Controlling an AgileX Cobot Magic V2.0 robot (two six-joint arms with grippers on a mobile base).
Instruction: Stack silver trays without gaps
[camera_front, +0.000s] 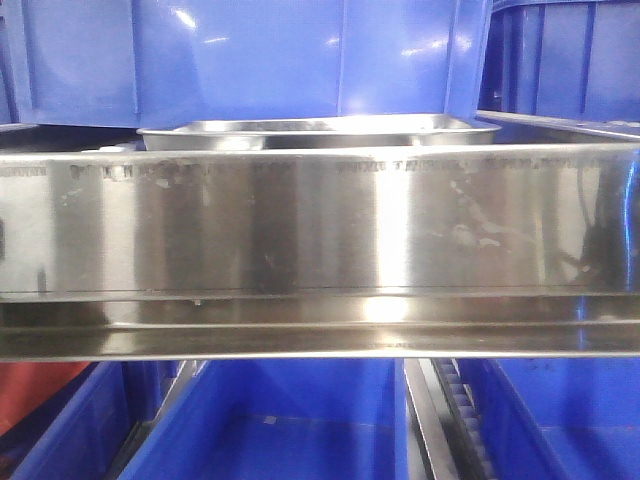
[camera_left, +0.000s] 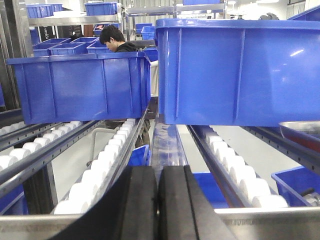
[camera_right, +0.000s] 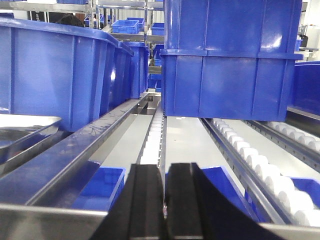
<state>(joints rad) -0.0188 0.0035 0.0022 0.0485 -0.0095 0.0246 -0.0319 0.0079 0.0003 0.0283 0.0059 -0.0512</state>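
Reaching over the rail (camera_front: 320, 220) could clip the silver tray (camera_front: 320, 133) rim, skewing it. Left gripper (camera_left: 158, 175) and right gripper (camera_right: 165, 172) sit pinched together, empty.

silver trays (camera_front: 318, 133): shiny silver | bins (camera_left: 80, 87): blue | rollers (camera_left: 107, 162): white | fingers (camera_right: 148, 205): black
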